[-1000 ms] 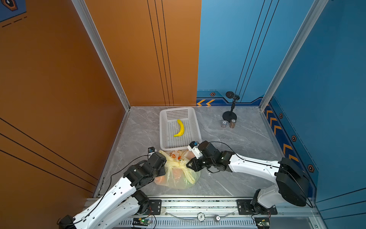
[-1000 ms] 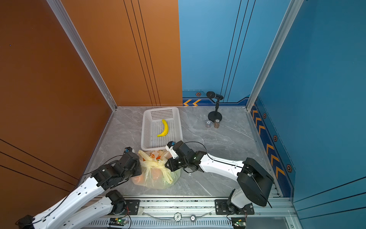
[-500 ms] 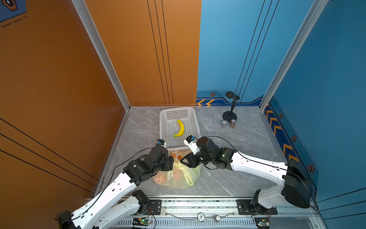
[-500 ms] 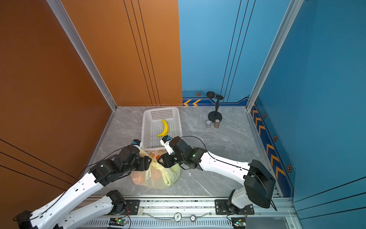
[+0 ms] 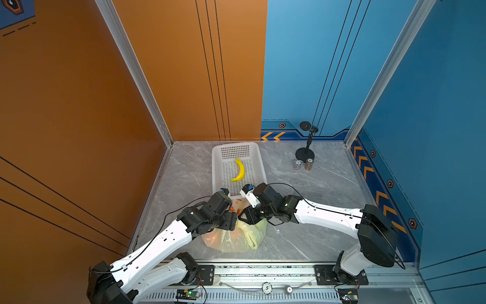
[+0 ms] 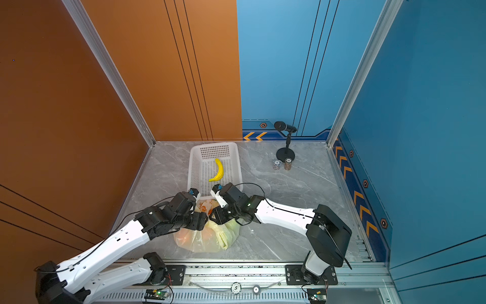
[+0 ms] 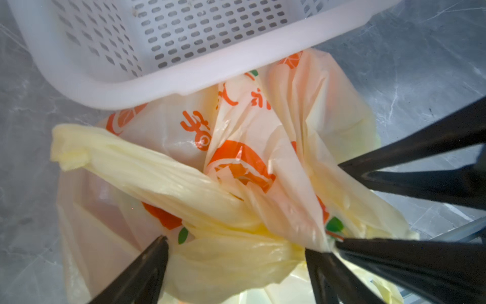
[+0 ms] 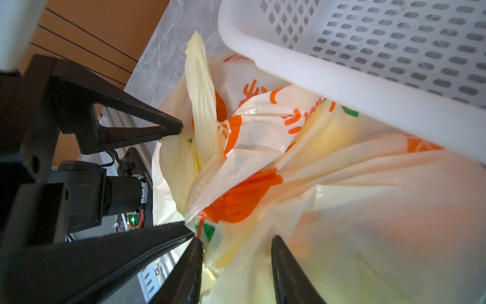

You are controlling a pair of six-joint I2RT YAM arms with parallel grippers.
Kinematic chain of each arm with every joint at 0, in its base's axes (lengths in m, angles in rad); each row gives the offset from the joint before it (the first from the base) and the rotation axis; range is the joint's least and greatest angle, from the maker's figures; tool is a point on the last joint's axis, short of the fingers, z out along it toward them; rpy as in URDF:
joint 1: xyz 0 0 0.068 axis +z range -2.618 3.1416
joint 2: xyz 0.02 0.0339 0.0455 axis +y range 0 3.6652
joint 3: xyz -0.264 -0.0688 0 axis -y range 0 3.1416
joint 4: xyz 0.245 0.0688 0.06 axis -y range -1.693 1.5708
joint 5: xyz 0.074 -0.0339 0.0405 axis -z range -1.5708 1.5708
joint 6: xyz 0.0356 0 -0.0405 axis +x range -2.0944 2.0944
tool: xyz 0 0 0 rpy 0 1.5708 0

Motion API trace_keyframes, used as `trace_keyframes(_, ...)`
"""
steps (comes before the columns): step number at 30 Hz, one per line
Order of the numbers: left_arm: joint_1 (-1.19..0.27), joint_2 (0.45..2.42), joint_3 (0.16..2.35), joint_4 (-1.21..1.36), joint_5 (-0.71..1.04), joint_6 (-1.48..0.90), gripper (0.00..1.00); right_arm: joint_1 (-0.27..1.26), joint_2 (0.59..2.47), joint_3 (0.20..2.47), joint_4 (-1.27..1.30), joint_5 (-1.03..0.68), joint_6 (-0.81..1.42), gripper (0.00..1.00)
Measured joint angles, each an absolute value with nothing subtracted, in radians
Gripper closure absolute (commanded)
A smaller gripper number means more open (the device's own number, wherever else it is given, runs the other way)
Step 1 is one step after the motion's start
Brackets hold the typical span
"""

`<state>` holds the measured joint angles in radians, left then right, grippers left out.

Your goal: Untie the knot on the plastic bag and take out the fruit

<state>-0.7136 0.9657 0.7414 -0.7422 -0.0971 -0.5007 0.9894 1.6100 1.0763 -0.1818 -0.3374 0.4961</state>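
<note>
Knot (image 7: 247,215) can be pulled tighter, or the plastic bag (image 5: 231,242) torn, if seized wrongly by the wide-spread left gripper (image 7: 235,246) and half-spread right gripper (image 8: 236,240).

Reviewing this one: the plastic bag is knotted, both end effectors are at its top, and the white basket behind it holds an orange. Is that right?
Not quite. The white basket holds a banana, not an orange; both top views show it. The rest stands: the plastic bag is knotted, with the left end effector and the right end effector at its top.
</note>
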Motion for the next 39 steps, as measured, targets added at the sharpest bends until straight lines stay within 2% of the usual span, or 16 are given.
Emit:
trace_keyframes(2,-0.710,0.972,0.726,-0.738,-0.089,-0.514,0.34,0.989,1.617,1.076,-0.183,-0.340,0.496,0.76)
trace_keyframes(5,-0.705,0.978,0.713,-0.727,-0.080,-0.535,0.46,0.989,1.625,1.076,-0.183,-0.339,0.495,0.84)
trace_keyframes(7,-0.699,0.979,0.706,-0.721,-0.073,-0.545,0.59,0.989,1.628,1.076,-0.183,-0.337,0.496,0.89)
trace_keyframes(10,-0.688,0.979,0.700,-0.717,-0.070,-0.559,0.74,0.989,1.628,1.075,-0.181,-0.336,0.501,0.93)
trace_keyframes(14,-0.672,0.978,0.699,-0.715,-0.070,-0.572,0.86,0.987,1.626,1.056,-0.171,-0.333,0.506,0.96)
trace_keyframes(26,-0.631,0.916,0.699,-0.736,-0.116,-0.596,0.88,0.948,1.505,0.952,-0.141,-0.259,0.540,0.98)
trace_keyframes(39,-0.550,0.842,0.699,-0.786,-0.179,-0.611,0.85,0.885,1.394,0.842,-0.137,-0.196,0.570,0.98)
